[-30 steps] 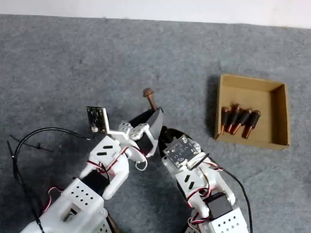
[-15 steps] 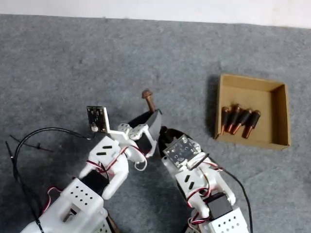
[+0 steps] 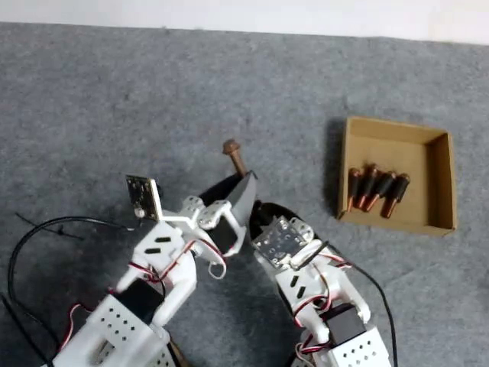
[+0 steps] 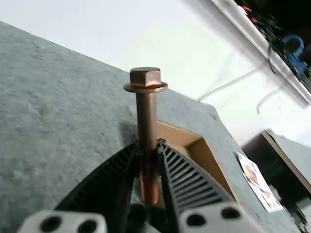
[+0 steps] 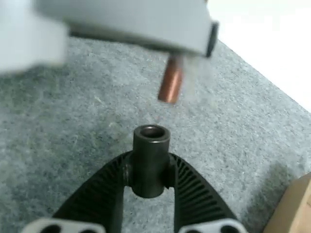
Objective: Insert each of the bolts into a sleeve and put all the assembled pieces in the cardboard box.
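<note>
- Left pincer (image 4: 148,148) is clamped on the copper bolt (image 4: 146,111), near the shank's free end. The hex head sticks out past the fingertips.
- Right pincer (image 5: 148,167) grips the dark sleeve (image 5: 151,150). Its bore faces the bolt's bare end, which hangs just beyond it, apart and slightly off-axis.
- Step in hand, as I judge it: insertion. Line the shank up with the bore before pushing, and hold both grips firm.
- Cardboard box (image 3: 397,149) sits on the table (image 3: 114,92), well beyond the right pincer, and holds four assembled pieces (image 3: 376,189).
</note>
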Controlling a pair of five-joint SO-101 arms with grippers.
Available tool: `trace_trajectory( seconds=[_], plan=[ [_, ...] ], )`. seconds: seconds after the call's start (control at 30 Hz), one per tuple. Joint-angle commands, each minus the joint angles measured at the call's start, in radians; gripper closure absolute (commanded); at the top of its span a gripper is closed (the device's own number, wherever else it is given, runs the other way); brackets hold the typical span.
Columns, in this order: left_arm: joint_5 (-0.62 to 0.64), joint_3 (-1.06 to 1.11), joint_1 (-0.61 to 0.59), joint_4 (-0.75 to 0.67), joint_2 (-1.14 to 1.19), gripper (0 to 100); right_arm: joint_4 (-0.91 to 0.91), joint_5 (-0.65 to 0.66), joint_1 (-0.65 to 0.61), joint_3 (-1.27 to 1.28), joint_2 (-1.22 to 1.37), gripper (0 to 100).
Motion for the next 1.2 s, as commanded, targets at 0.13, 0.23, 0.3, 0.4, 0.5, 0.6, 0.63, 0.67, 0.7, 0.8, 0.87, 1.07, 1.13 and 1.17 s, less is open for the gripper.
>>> trace_trajectory(
  seconds=[0.13,0.23,0.3,0.4,0.5,0.6,0.63,0.67,0.7,0.8,0.87,1.07,1.13,1.17],
  plan=[
    [-0.005,-0.007,0.002,0.044,-0.071,100,-0.031,0.012,0.010,0.119,-0.001,99.4],
    [-0.006,-0.005,-0.013,0.046,-0.071,100,-0.036,0.012,0.013,0.119,-0.002,99.4],
    [-0.008,-0.005,-0.022,0.046,-0.071,100,-0.036,0.012,0.008,0.119,-0.002,99.4],
    [-0.008,-0.005,-0.024,0.046,-0.071,100,-0.053,0.014,0.008,0.117,-0.002,99.4],
    [-0.008,-0.005,-0.024,0.046,-0.071,100,-0.084,0.014,0.013,0.122,-0.002,99.4],
    [-0.035,-0.004,-0.024,0.046,-0.071,100,-0.088,0.018,0.013,0.117,-0.002,99.4],
    [-0.061,-0.002,-0.018,0.046,-0.071,100,-0.088,0.032,0.012,0.119,-0.002,99.4],
    [-0.077,0.004,-0.016,0.046,-0.071,100,-0.088,0.043,0.010,0.122,-0.002,99.4],
    [-0.081,0.005,-0.016,0.043,-0.071,100,-0.088,0.048,0.008,0.122,-0.002,99.4],
    [-0.083,0.010,-0.016,0.043,-0.071,100,-0.088,0.049,0.007,0.122,-0.002,99.4],
    [-0.083,0.012,-0.004,0.043,-0.071,100,-0.088,0.049,0.007,0.119,-0.002,99.4],
    [-0.123,0.061,0.050,0.041,-0.070,100,-0.087,0.049,-0.008,0.117,-0.002,99.4],
    [-0.127,0.062,0.051,0.041,-0.070,100,-0.087,0.049,-0.013,0.117,-0.002,99.4],
    [-0.127,0.062,0.051,0.041,-0.070,100,-0.087,0.051,-0.013,0.117,-0.002,99.4]
  ],
)
